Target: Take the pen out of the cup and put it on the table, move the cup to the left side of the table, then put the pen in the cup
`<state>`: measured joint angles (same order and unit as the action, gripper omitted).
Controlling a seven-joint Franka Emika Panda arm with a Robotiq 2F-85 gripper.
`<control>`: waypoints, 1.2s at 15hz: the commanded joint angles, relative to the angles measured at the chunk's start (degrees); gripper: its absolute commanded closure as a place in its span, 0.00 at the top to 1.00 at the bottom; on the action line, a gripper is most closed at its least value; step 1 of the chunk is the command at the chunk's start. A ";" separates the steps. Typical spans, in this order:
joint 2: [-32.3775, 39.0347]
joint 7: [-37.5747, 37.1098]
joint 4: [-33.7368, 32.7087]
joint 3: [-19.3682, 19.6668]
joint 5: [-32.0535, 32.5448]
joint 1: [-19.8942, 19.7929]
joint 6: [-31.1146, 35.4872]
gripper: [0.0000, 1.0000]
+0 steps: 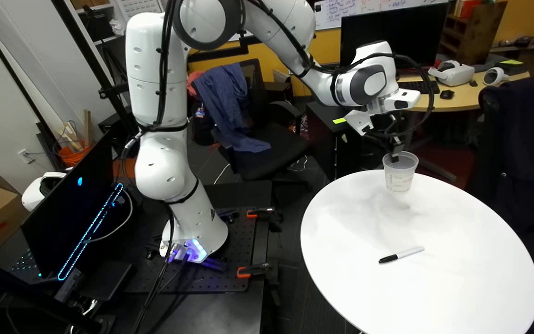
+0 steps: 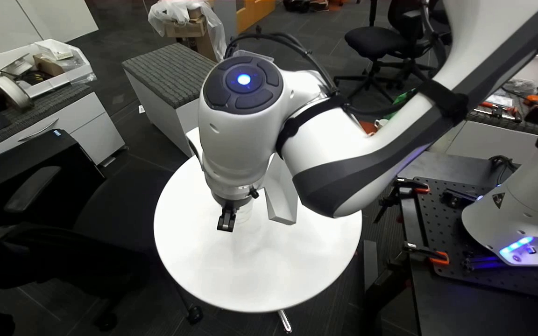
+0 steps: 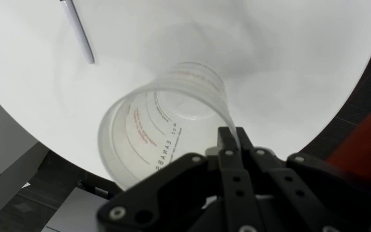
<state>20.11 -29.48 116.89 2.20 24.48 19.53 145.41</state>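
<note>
The claw (image 3: 234, 135) pinched the cup (image 3: 167, 125) by its rim while the pen (image 1: 402, 254) lay on the table (image 1: 471, 287), well apart from the claw: step 1 looked done, step 2, moving the cup, seemed in hand, and putting the pen in was left.

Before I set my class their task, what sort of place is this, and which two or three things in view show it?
Probably a robotics lab or research office: an arm on a drilled plate, a headset on a desk, and a whiteboard with writing.
</note>
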 commanded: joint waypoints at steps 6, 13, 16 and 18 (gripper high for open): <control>3.55 1.11 -0.95 -2.67 -1.19 1.55 -1.26 0.01; 7.32 2.75 -2.34 -3.19 -3.64 1.20 -0.82 0.20; 7.98 2.45 -2.75 -2.78 -3.90 1.50 -1.08 0.46; 8.10 1.82 -2.97 -2.35 -3.67 1.89 -1.23 0.60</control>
<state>27.82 -28.46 115.26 -0.64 21.74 20.96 145.28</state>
